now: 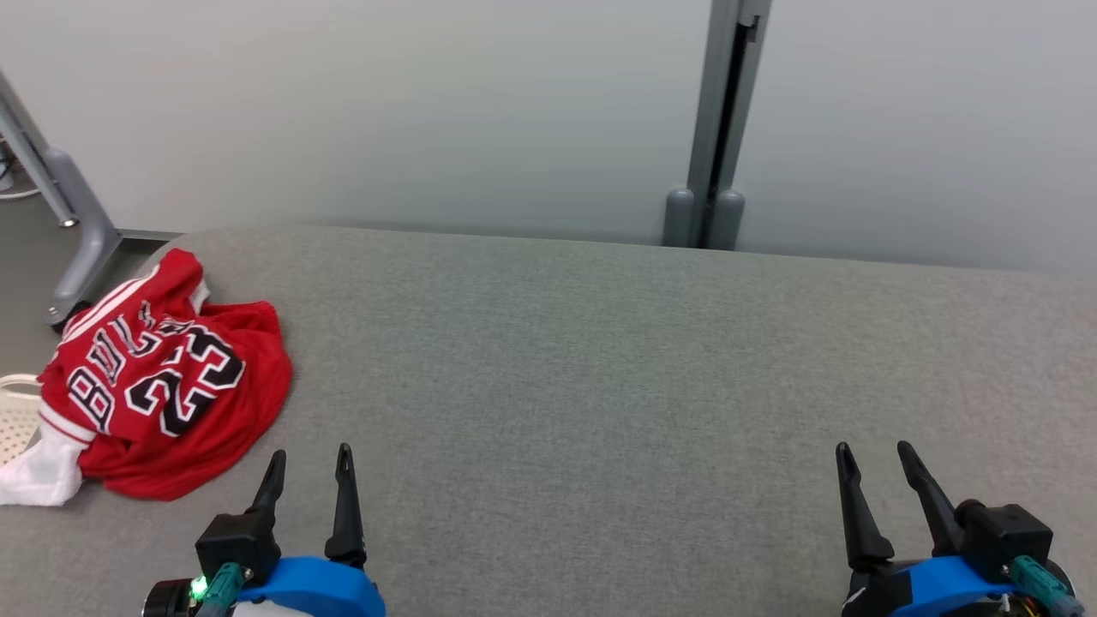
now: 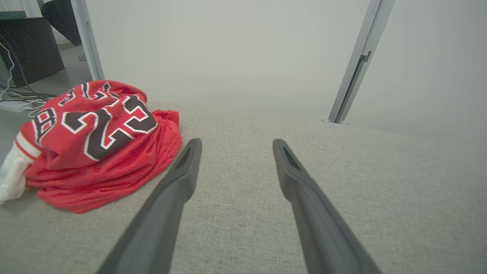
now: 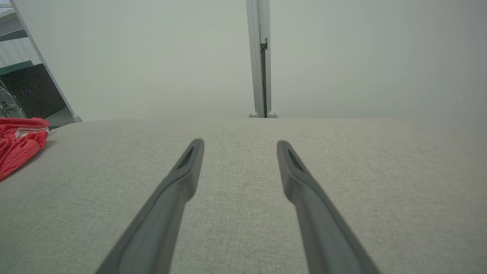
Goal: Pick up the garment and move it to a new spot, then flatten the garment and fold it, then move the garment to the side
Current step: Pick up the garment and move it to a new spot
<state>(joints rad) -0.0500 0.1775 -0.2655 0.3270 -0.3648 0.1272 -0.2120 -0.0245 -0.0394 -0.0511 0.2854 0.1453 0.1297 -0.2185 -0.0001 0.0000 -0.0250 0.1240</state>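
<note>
The garment [image 1: 163, 377] is a red jersey with black-and-white lettering and the number 23, lying crumpled at the far left of the grey fabric surface [image 1: 600, 360]. A white piece of cloth [image 1: 38, 476] sticks out at its near-left corner. My left gripper [image 1: 308, 458] is open just right of and nearer than the jersey, apart from it. In the left wrist view the garment [image 2: 95, 144] sits left of the open left gripper [image 2: 236, 146]. My right gripper [image 1: 874, 454] is open at the lower right; in its wrist view the right gripper [image 3: 239, 146] is empty and the garment's edge [image 3: 19, 142] shows far left.
A pale wall panel with a grey vertical post [image 1: 716, 128] stands behind the surface. A grey metal leg [image 1: 68, 223] slants to the floor at the far left, and a white perforated basket [image 1: 15, 420] sits just past the left edge. Cables lie on the floor [image 2: 19, 101].
</note>
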